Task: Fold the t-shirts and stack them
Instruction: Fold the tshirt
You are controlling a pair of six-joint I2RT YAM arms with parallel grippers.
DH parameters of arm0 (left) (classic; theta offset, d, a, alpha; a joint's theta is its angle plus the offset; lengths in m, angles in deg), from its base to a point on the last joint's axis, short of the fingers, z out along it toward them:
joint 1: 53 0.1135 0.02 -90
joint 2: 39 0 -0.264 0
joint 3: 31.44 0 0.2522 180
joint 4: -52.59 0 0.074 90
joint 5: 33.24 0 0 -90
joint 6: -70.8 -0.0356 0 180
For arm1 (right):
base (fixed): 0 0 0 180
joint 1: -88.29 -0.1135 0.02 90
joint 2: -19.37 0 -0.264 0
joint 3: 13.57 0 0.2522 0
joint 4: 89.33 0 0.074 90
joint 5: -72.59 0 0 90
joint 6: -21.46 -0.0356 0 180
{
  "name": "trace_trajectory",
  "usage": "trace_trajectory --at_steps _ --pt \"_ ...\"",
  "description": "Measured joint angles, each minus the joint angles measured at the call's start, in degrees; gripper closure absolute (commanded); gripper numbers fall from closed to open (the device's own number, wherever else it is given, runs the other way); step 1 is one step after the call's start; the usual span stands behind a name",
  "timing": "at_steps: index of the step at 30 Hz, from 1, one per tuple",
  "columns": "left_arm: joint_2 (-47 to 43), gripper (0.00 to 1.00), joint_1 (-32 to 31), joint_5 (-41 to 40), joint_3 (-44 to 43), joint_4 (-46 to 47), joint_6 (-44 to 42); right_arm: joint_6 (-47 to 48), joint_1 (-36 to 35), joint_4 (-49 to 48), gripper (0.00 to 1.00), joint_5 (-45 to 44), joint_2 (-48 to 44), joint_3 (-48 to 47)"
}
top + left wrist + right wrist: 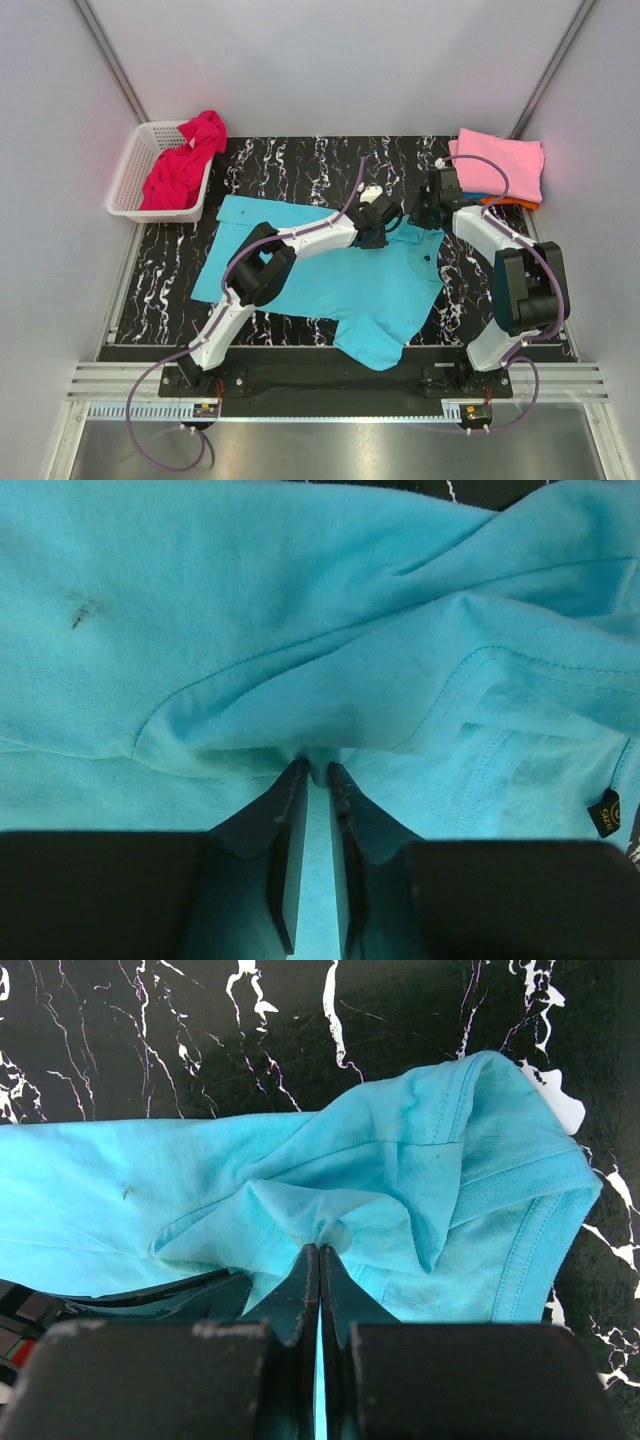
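A turquoise t-shirt [330, 275] lies spread on the black marble table, partly bunched at its far right. My left gripper [375, 222] is shut on a fold of it near the top edge; the left wrist view shows the cloth pinched between the fingertips [318, 772]. My right gripper [425, 215] is shut on the same shirt at its collar end, cloth pinched at the tips [319, 1250]. A magenta-red t-shirt [185, 160] hangs out of the white basket [128, 170]. A folded pink t-shirt [500, 165] lies on top of orange and blue ones at the back right.
The table [300, 165] is black with white veins. The basket stands on its back left corner. Grey walls close in on both sides. A metal rail [330, 385] runs along the near edge by the arm bases.
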Motion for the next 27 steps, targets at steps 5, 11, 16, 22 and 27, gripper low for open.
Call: trace_trajectory --at_steps 5,11,16,22,27 --pt "0.0 0.83 0.1 0.0 0.0 -0.2 0.4 0.0 0.0 0.0 1.0 0.0 0.2 0.0" --pt "0.0 0.77 0.1 0.0 0.0 -0.2 1.0 0.0 0.0 0.0 1.0 0.2 0.9 0.0" --pt "0.0 0.89 0.1 0.0 0.0 -0.1 1.3 0.0 0.0 0.0 1.0 0.4 1.0 0.0" --pt "0.0 0.94 0.1 0.0 0.0 0.0 1.4 0.1 0.0 0.0 1.0 0.5 1.0 0.1" --pt "-0.2 0.9 0.1 -0.1 0.3 0.2 1.4 0.2 0.0 0.0 1.0 0.5 1.0 0.1"
